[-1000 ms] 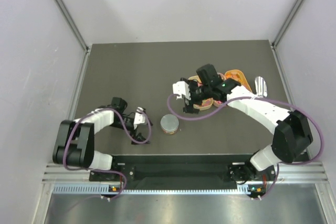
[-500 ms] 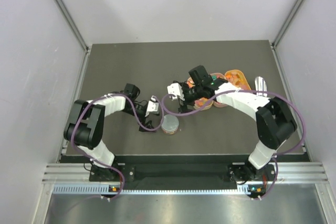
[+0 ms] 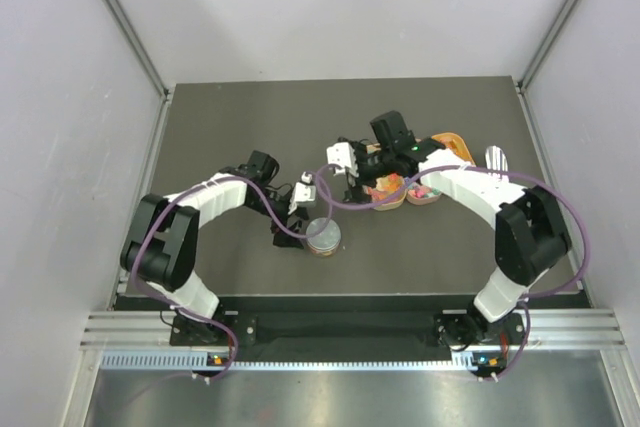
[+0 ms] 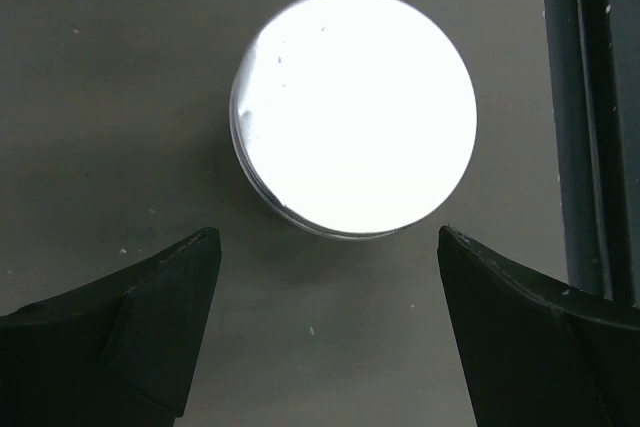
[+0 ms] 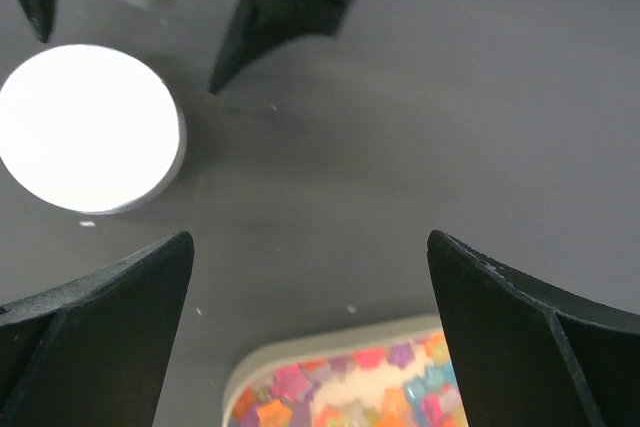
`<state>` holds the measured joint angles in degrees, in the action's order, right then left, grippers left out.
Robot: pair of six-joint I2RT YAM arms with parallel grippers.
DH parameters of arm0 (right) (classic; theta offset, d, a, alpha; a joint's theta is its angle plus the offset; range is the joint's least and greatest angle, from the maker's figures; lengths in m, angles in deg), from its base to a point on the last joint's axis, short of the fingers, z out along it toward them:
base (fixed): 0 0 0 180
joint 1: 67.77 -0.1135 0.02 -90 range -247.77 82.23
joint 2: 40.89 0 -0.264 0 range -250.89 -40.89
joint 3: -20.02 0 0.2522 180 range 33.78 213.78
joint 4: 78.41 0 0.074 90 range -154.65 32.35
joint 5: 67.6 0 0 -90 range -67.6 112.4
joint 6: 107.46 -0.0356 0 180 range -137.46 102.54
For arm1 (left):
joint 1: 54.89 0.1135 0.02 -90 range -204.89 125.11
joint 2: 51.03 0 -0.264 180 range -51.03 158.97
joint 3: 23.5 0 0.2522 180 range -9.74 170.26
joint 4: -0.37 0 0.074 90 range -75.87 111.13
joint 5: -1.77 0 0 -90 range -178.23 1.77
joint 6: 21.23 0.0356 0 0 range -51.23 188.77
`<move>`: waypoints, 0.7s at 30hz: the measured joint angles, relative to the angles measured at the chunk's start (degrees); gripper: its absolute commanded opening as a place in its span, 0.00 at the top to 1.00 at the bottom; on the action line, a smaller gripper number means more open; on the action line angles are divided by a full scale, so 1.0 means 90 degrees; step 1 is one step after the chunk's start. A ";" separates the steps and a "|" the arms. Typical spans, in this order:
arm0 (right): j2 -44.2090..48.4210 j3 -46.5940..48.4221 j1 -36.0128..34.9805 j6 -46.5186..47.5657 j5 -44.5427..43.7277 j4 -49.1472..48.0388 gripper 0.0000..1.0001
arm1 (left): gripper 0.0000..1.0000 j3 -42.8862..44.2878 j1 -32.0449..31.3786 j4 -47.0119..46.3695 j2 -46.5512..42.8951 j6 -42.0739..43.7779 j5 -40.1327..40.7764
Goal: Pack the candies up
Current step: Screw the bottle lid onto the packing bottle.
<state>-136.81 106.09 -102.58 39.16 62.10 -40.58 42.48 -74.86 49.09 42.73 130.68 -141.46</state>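
Round lid (image 3: 323, 236): closed on a short jar on the dark table (image 3: 230, 127).
Left gripper (image 4: 325, 235): hovering just beside the lid, jaws standing wide apart and gripping nothing.
Right gripper (image 5: 308, 237): hanging between the lid and the tan tray (image 5: 300, 349), jaws spread wide and carrying nothing.
Candies (image 5: 340, 397): sitting heaped in that tray, near the lid.
Metal scoop (image 3: 497, 160): lying well apart from the lid, beyond the trays.
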 measured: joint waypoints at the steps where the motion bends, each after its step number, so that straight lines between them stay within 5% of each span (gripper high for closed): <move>1: 0.0056 0.0000 0.0087 -0.0017 0.0002 0.0027 0.00 | 0.11 0.0041 -0.0039 -0.0010 -0.0058 -0.0180 0.0032; 9: 0.1197 -0.0036 0.0933 -0.0034 -0.0435 -0.0085 0.00 | 0.22 0.0063 -0.0335 -0.0279 -0.0287 -0.1251 0.0311; 21: 0.1630 -0.0750 0.1008 -0.0087 -0.0799 -0.0301 0.00 | 0.21 0.0578 -0.1192 -0.0393 0.0537 -0.1965 0.0661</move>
<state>-122.14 99.34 -93.51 38.38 54.91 -43.29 47.69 -85.59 45.55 47.56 113.00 -135.52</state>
